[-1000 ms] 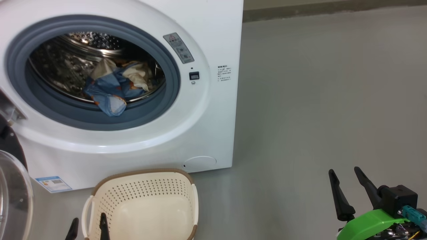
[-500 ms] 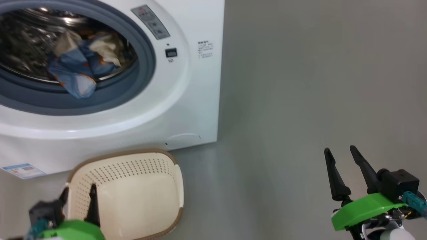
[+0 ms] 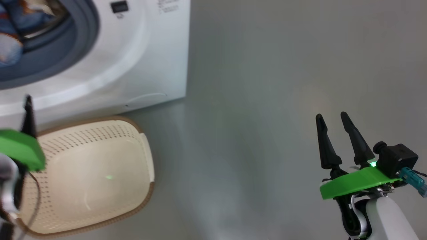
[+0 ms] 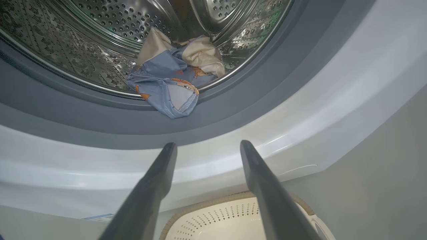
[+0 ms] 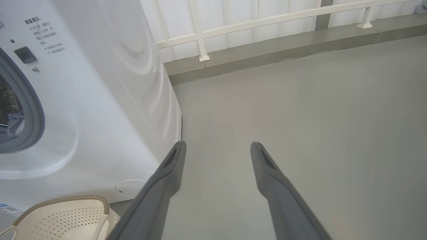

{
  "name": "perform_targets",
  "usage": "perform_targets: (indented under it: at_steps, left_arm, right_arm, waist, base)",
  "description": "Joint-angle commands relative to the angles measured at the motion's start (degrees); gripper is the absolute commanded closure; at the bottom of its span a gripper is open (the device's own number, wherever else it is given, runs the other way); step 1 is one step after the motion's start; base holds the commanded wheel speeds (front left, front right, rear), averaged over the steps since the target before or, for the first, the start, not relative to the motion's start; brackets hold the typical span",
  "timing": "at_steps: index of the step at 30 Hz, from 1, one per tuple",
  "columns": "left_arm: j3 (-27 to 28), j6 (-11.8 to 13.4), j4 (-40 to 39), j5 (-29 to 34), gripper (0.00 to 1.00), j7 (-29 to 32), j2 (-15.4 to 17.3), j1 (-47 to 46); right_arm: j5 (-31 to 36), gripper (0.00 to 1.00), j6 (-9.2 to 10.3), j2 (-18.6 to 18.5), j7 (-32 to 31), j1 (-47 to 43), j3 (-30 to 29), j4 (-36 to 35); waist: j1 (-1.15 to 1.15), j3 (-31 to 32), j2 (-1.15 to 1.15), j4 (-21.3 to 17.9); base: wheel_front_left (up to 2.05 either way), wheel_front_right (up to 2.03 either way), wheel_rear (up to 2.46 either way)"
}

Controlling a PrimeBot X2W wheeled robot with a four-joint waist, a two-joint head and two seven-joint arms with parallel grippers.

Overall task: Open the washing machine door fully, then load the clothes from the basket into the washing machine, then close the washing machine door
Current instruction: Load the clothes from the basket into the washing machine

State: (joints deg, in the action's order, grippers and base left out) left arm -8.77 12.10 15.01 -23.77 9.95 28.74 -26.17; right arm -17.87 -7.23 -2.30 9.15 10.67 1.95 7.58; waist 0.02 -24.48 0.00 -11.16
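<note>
Noting the washing machine (image 3: 140, 60) standing at upper left on the grey floor (image 3: 267, 100), round mouth uncovered. Seeing the clothes (image 4: 170, 83) lying bunched at the front of the steel drum (image 4: 100, 26), one blue hem drooping over the grey gasket (image 4: 250, 106). Finding the basket (image 3: 100, 133) sitting on the floor just before the machine, below that mouth, bare inside. Logging the left gripper (image 4: 207, 144) hovering over the basket's left side, aiming up toward the drum, fingers spread apart, gripping nothing. Logging the right gripper (image 3: 331, 115) hanging over bare floor well right of the machine, fingers likewise parted, carrying nothing. Spotting a white railing (image 5: 233, 28) running along the far edge of the floor.
</note>
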Motion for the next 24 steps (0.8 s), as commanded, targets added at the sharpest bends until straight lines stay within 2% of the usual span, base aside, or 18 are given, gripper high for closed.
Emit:
perform_targets:
  at_steps: [1, 10, 11, 18, 24]
  left_arm:
    - [2.78, -0.55, -0.94, 1.18, 0.00, 1.74, 4.55, -4.43]
    - [3.73, -2.39, -0.56, 2.88, 0.00, 11.23, 13.88, -15.83]
    - [3.73, -2.39, -0.56, 2.88, 0.00, 11.23, 13.88, -15.83]
    - [3.57, -4.62, 1.36, 3.86, 0.00, 17.99, 19.98, -23.13]
    - [2.67, -5.72, 4.83, 4.22, 0.00, 21.94, 21.93, -28.17]
  right_arm:
    - [-1.26, 0.00, -0.25, -0.57, 1.62, 1.71, 1.97, 0.18]
    - [-5.01, 0.00, -0.25, -0.57, 5.09, 6.46, 5.60, 5.18]
    - [-5.01, 0.00, -0.25, -0.57, 5.09, 6.46, 5.60, 5.18]
    - [-7.69, 0.00, -0.25, -0.57, 5.77, 9.21, 7.92, 7.54]
    - [-8.66, 0.00, -0.25, -0.57, 5.83, 10.34, 8.69, 7.81]
  waist:
    - [-0.02, -7.59, 0.00, -5.73]
    - [-0.02, -13.25, 0.00, -8.21]
    - [-0.02, -13.25, 0.00, -8.21]
    - [-0.02, -16.05, 0.00, -8.88]
    - [-0.02, -16.81, 0.00, -9.04]
  base:
    - [0.00, 0.00, 0.00]
    - [0.00, 0.00, 0.00]
    - [0.00, 0.00, 0.00]
    - [0.00, 0.00, 0.00]
    - [0.00, 0.00, 0.00]
